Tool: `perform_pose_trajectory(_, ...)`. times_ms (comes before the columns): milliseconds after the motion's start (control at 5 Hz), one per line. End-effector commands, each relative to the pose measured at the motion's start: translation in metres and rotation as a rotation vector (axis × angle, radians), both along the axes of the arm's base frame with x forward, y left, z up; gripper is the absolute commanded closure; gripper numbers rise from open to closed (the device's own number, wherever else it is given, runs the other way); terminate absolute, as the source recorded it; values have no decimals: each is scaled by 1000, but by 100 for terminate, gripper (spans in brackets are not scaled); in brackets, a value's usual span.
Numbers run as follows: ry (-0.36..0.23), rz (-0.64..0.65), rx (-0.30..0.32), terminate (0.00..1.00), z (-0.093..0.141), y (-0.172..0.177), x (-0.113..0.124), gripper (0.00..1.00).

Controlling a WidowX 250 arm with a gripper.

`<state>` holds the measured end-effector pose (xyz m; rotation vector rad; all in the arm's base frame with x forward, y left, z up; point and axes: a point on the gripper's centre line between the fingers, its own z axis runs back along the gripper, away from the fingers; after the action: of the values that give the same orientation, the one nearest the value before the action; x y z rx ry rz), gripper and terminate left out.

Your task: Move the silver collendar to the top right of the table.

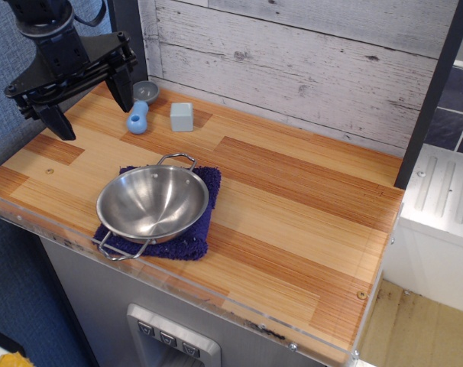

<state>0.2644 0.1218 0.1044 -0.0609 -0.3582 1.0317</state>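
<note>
The silver collendar (152, 202) is a shiny steel bowl with two wire loop handles. It sits on a purple cloth (193, 237) near the front left of the striped wood table (293, 222). My black gripper (90, 103) hangs open and empty above the table's far left, up and to the left of the collendar and well apart from it. Its two fingers (121, 90) point down and are spread wide.
A small grey cup (146, 92), a blue cylinder-like toy (137, 118) and a pale grey-green block (181, 116) lie at the back left near the whitewashed plank wall. A dark post (434, 92) stands at the back right. A clear acrylic strip edges the front.
</note>
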Motion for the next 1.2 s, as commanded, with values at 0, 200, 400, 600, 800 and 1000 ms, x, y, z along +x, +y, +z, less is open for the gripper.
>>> perform_pose_trajectory(0, 0, 0, 0, 0, 0, 0, 0, 0)
perform_pose_trajectory(200, 7, 22, -102, 0, -10, 1, -8, 0)
perform_pose_trajectory(400, 15, 22, -185, 0, -18, 3, -17, 0)
perform_pose_trajectory(600, 26, -8, -245, 0, -21, 1, -28, 0)
perform_pose_trajectory(800, 39, -43, -291, 0, -30, -2, -41, 0)
perform_pose_trajectory(1000, 52, -87, -287, 0, -42, -6, -50, 0)
